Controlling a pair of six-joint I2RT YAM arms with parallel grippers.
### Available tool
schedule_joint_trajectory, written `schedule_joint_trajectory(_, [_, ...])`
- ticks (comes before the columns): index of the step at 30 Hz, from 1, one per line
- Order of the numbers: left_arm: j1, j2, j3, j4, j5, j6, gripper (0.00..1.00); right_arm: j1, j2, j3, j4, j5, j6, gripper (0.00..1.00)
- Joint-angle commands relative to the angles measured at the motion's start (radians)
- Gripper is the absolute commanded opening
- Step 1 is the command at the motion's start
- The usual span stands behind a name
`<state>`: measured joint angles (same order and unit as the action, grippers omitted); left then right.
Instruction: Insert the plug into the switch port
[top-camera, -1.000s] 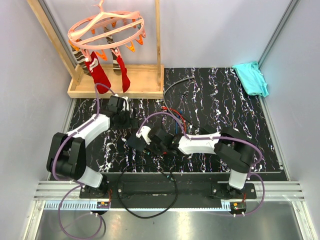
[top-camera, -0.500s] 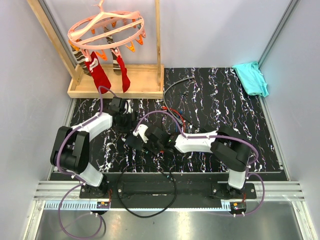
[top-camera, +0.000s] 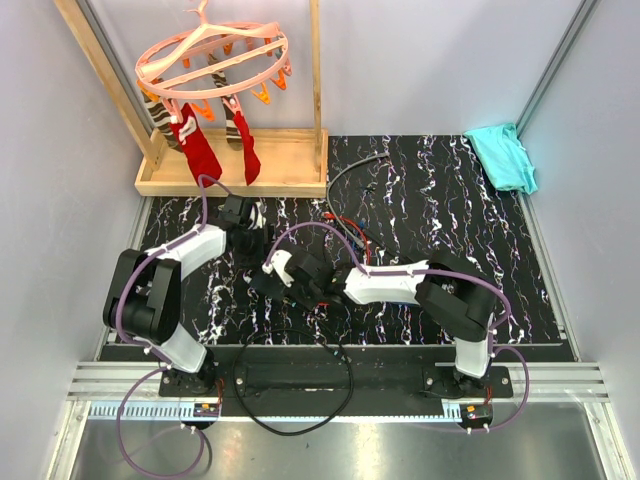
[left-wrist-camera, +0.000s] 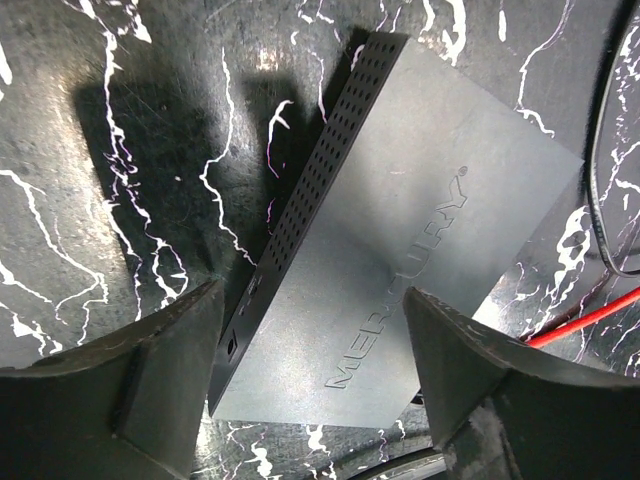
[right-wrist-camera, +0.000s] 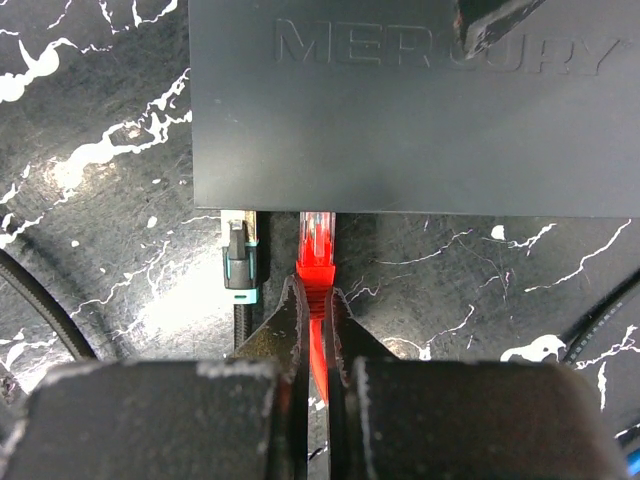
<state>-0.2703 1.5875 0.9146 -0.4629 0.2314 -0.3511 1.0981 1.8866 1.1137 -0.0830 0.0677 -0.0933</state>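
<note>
Just ahead of the right pincer (right-wrist-camera: 316, 300), clenched on the red plug (right-wrist-camera: 316, 240), the plug's tip now meets the switch (right-wrist-camera: 400, 120) edge. The arm has crept forward this past second, so seating looks close. The left pincer (left-wrist-camera: 315, 350) hangs released, straddling the switch.

Close obstacle: teal-clipped plug (right-wrist-camera: 241, 266) beside red plug (right-wrist-camera: 316, 248)

The right tool (right-wrist-camera: 315, 300) pinches the red plug (right-wrist-camera: 316, 255) by its boot; the plug's clear tip meets the near edge of the flat black box (right-wrist-camera: 400, 130) lettered MERCURY; just left, a teal-booted plug (right-wrist-camera: 240, 265) sits at the same edge; white-veined tabletop (right-wrist-camera: 100, 180) beneath.
</note>
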Motion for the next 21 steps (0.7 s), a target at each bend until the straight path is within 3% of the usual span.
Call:
schedule_joint_trajectory(1, [0.000, 0.012, 0.018, 0.013, 0.031, -0.012, 0.74, 0.013, 0.014, 0.054, -0.017, 0.018, -0.003, 0.00])
schedule_joint_trajectory(21, [-0.026, 0.031, 0.024, -0.005, 0.008, -0.006, 0.72, 0.016, -0.049, 0.078, -0.011, 0.058, 0.003, 0.00])
